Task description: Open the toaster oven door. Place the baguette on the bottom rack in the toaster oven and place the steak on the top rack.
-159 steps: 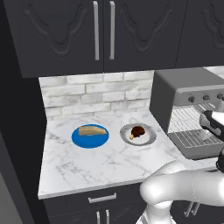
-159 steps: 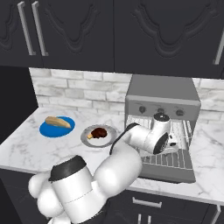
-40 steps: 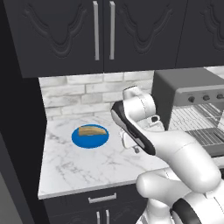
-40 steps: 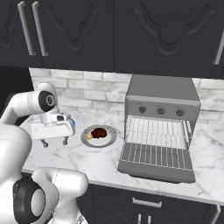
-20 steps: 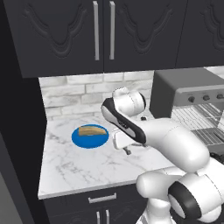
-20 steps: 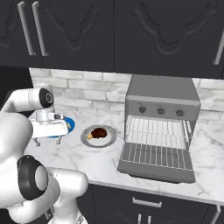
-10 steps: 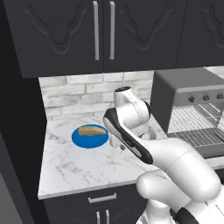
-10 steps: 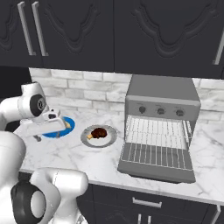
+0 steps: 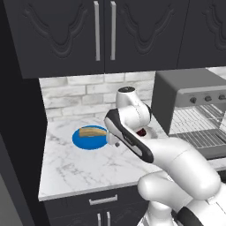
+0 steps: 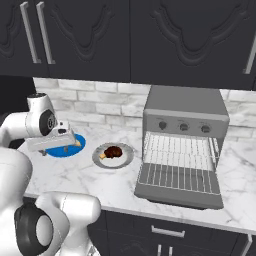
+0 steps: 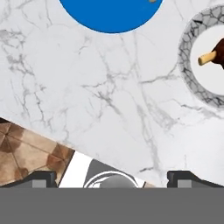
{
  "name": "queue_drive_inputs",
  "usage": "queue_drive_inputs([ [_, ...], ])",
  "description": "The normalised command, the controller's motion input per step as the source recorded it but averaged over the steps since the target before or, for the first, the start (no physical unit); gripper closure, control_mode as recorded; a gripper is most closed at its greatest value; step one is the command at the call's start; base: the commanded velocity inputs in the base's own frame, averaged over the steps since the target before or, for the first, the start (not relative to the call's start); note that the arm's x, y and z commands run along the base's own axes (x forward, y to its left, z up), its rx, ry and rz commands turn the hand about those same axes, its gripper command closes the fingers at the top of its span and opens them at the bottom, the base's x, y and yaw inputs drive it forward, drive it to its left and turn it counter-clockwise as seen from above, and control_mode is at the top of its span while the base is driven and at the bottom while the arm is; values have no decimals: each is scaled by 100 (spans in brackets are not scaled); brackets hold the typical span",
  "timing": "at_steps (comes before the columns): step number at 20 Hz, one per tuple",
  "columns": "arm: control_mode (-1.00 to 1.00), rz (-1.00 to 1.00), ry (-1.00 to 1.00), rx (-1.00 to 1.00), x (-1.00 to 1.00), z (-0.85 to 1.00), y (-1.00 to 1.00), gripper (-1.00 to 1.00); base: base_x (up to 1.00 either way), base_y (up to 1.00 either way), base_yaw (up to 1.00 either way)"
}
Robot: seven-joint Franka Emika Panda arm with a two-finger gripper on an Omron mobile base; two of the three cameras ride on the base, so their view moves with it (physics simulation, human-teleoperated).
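Here the boxy grey toaster oven [image 10: 185, 135] stands with its glass-windowed door [image 10: 179, 184] folded down flat. The short tan baguette [image 9: 92, 131] lies on a round blue plate [image 9: 84, 141] on the white marble table [image 9: 79, 167]. The end effector [image 11: 111, 178] hovers above, spread wide, holding nothing. The dark brown steak [image 10: 113, 150] sits on a grey-rimmed plate [image 10: 113, 159].

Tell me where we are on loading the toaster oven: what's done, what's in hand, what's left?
Done: the toaster oven door is folded down, racks exposed. In hand: nothing; the open gripper hangs short of the blue plate where the baguette lies. Left: both foods, the baguette to the bottom rack and the steak, on its grey plate, to the top.
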Motion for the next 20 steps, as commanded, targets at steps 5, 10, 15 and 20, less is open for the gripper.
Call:
queue_drive_inputs([
  [5, -100, 16, 0, 1, 26, 0, 19, -100, 0, 0, 0],
  [10, -100, 11, 1, -1, 35, -4, 34, -100, 0, 0, 0],
  [15, -100, 10, -7, -16, 33, -8, 28, -100, 0, 0, 0],
  [20, -100, 13, -16, -11, 28, -10, 21, -100, 0, 0, 0],
])
